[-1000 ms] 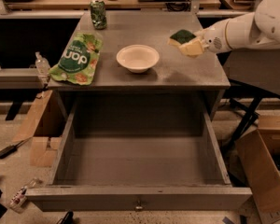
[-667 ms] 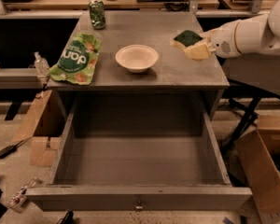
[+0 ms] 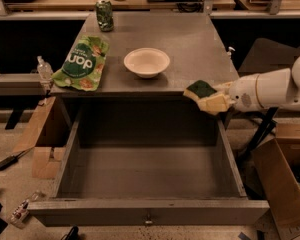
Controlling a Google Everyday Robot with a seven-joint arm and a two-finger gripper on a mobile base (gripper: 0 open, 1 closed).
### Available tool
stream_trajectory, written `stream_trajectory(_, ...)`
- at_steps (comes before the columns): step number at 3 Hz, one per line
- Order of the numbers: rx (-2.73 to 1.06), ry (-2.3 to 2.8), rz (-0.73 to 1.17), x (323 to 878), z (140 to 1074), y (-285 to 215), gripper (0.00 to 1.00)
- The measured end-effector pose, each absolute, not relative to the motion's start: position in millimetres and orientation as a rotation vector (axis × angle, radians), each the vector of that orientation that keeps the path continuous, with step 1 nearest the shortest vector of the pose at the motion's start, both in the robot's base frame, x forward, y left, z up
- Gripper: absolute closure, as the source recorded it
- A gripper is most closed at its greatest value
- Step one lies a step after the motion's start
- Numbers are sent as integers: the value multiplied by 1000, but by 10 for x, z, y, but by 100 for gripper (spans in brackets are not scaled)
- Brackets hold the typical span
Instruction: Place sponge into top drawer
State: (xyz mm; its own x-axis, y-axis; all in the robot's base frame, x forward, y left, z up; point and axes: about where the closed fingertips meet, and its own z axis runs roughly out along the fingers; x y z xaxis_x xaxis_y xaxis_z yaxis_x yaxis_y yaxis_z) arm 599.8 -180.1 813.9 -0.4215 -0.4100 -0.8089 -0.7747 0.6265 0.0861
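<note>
The sponge (image 3: pixel 201 91), dark green on top with pale yellow foam below, is held in my gripper (image 3: pixel 219 99) at the right front edge of the grey table (image 3: pixel 190 44). It hangs above the back right corner of the open top drawer (image 3: pixel 145 171). The gripper is shut on the sponge, and the white arm (image 3: pixel 272 89) reaches in from the right. The drawer is pulled fully out, its inside bare, with a small knob (image 3: pixel 148 220) on the front panel.
On the table stand a white bowl (image 3: pixel 146 62), a green snack bag (image 3: pixel 82 62) at the left and a green can (image 3: pixel 104 14) at the back. Cardboard boxes lie on the floor at the left (image 3: pixel 40 139) and right (image 3: pixel 282 181).
My gripper has carried the sponge from above the table's right side toward the front, off the table edge and lower, over the drawer's back right corner.
</note>
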Motion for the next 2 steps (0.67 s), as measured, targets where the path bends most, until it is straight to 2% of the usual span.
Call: stream_trajectory(2, -1028, 2027, 822, 5131, 7569, -1182, 100)
